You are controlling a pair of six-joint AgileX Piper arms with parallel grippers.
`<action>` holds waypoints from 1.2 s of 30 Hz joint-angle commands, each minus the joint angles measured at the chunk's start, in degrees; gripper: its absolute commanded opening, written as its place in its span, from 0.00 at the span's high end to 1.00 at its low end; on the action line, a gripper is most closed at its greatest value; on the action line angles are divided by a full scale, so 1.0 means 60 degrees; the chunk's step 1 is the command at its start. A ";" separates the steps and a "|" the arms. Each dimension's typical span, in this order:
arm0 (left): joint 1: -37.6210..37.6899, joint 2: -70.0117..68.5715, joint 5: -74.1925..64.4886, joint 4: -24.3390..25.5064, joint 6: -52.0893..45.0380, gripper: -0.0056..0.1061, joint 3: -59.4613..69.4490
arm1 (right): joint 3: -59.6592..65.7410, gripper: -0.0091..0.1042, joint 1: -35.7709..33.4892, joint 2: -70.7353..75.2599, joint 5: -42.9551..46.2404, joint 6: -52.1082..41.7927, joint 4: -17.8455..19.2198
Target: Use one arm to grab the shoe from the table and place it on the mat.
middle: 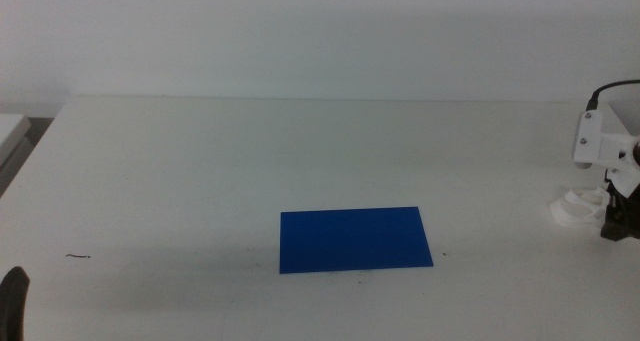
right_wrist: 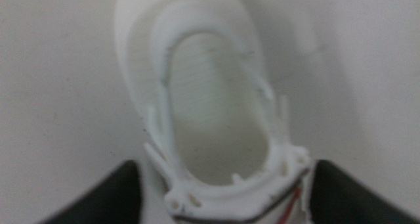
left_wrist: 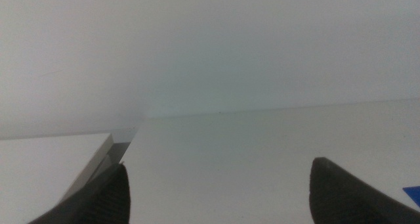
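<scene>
The white shoe [middle: 575,209] lies on the white table [middle: 200,171] at the far right edge, well right of the deep blue mat [middle: 355,239]. My right gripper [middle: 615,219] is down at the shoe. In the right wrist view the right gripper [right_wrist: 223,201] is open, with its dark jaws on either side of the shoe [right_wrist: 210,106], near the end with a thin red strap. Whether the jaws touch the shoe is unclear. My left gripper [middle: 12,301] waits at the bottom left edge, and the left wrist view shows it [left_wrist: 220,198] open and empty.
A white block or second surface [middle: 10,131] stands past the table's left edge, and it also shows in the left wrist view [left_wrist: 46,165]. A small dark speck [middle: 78,255] lies on the table at the left. The mat lies flat with nothing on it.
</scene>
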State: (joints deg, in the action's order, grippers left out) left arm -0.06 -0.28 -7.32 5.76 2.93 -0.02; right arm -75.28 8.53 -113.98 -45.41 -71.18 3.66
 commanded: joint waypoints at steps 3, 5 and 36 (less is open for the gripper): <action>-0.0003 0.0046 0.0114 -0.0038 0.0028 0.11 0.0003 | -0.0062 0.80 0.0018 0.0011 -0.0340 0.0039 -0.0084; -0.0003 0.0046 0.0114 -0.0038 0.0028 0.11 0.0003 | -0.0062 0.94 -0.0143 0.0167 -0.0596 0.0341 -0.0026; -0.0003 0.0046 0.0114 -0.0038 0.0028 0.11 0.0003 | -0.2622 0.94 -0.7689 -0.0489 -0.2148 1.4401 0.0347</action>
State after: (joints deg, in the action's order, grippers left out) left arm -0.06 -0.28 -7.32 5.76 2.93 -0.02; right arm -90.53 -37.68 -117.31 -58.59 -1.82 2.61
